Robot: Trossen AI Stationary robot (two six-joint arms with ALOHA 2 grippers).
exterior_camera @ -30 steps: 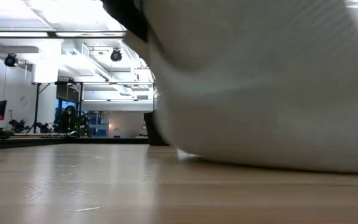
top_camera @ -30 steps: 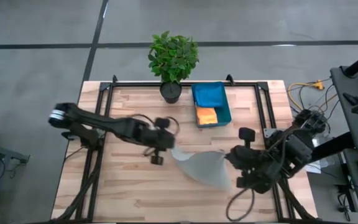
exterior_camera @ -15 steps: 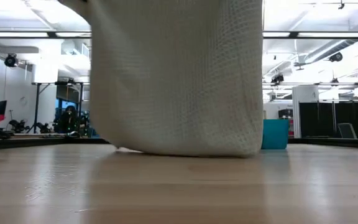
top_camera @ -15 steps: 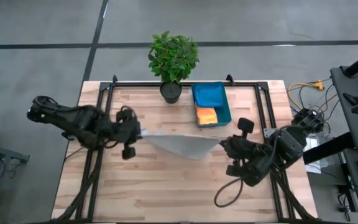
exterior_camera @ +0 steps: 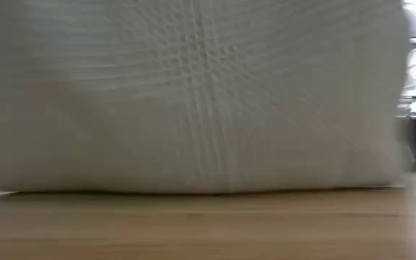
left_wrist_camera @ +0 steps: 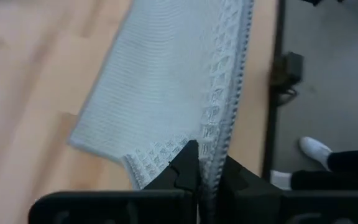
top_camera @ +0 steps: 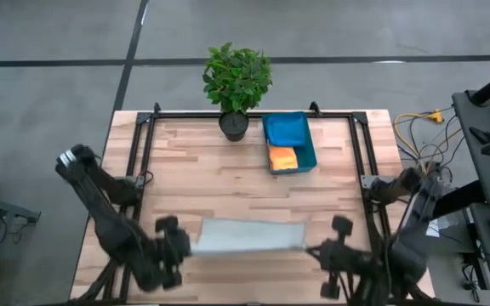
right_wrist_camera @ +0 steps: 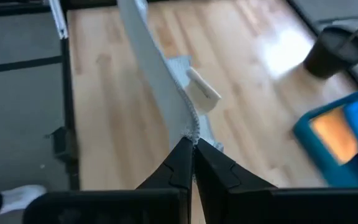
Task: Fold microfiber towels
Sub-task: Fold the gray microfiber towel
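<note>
Grey towel stretched between two grippers at the bottom of the high view.

The left gripper [top_camera: 185, 247] and right gripper [top_camera: 311, 251] are each clamped shut on one end of the grey towel [top_camera: 247, 236], whose long axis runs left to right between them above the wooden table [top_camera: 202, 170]. Neither arm is nearer; each holds its own corner. Half a second ago the towel hung mid-table; now both arms have drawn it toward the lower edge. The orange towel [top_camera: 282, 158] lies in the bin [top_camera: 288, 129], upper centre.
</note>
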